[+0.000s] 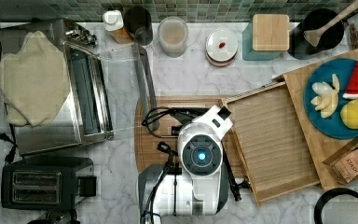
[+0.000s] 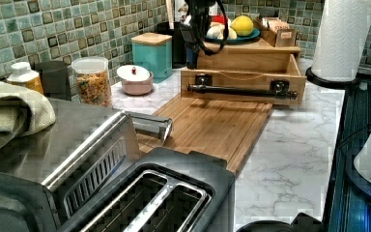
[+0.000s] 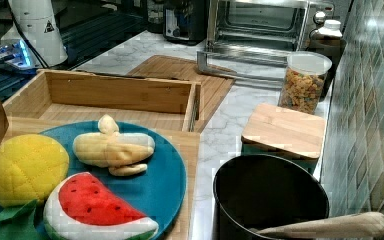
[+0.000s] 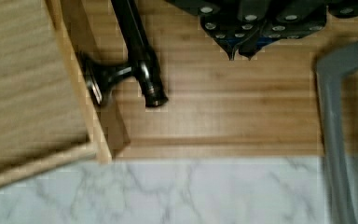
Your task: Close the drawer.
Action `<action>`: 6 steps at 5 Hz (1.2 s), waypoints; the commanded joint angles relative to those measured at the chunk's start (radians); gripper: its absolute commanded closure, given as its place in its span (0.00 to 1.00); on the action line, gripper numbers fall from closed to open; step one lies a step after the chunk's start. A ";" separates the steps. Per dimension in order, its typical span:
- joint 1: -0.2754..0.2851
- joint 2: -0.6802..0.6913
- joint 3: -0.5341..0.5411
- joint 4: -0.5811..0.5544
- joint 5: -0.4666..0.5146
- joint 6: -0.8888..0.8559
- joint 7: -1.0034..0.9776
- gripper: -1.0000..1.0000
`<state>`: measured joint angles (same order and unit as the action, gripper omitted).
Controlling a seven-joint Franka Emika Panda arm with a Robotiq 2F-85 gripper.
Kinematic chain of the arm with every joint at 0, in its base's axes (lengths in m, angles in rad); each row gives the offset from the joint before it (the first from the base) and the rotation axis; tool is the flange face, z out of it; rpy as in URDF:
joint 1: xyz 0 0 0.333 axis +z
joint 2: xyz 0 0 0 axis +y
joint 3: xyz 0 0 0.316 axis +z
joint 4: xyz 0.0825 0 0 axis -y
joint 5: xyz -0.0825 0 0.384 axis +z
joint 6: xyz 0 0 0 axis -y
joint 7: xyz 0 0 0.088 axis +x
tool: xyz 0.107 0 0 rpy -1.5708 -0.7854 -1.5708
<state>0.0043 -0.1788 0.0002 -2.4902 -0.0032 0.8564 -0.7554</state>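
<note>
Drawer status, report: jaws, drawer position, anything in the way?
Gripper over the cutting board, beside the handle, jaws together, holding nothing. Drawer pulled out, open. No obstruction visible in the closing path.

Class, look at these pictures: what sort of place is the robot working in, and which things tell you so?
Most likely a kitchen counter: a toaster oven, a toaster and a jar of cereal stand on marble before a tiled wall, near the open drawer.

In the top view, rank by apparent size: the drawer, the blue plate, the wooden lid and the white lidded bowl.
1. Drawer, by far the largest.
2. Blue plate, though the top view's right edge cuts it off.
3. Wooden lid.
4. White lidded bowl, close to the lid in size, so this last pair is unsure.
</note>
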 commanded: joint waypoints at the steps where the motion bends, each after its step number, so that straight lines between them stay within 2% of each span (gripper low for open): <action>1: -0.024 0.070 -0.051 -0.134 -0.054 0.049 -0.245 1.00; 2: -0.011 0.046 -0.078 -0.168 -0.089 0.089 -0.263 1.00; 3: -0.010 0.079 -0.084 -0.145 -0.079 0.057 -0.308 1.00; 4: -0.029 0.124 -0.107 -0.131 -0.094 0.089 -0.409 1.00; 5: -0.055 0.119 -0.144 -0.168 -0.128 0.201 -0.482 1.00; 6: -0.077 0.123 -0.170 -0.170 -0.132 0.239 -0.526 1.00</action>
<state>-0.0237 -0.0161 -0.1207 -2.6777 -0.1021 1.0645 -1.2305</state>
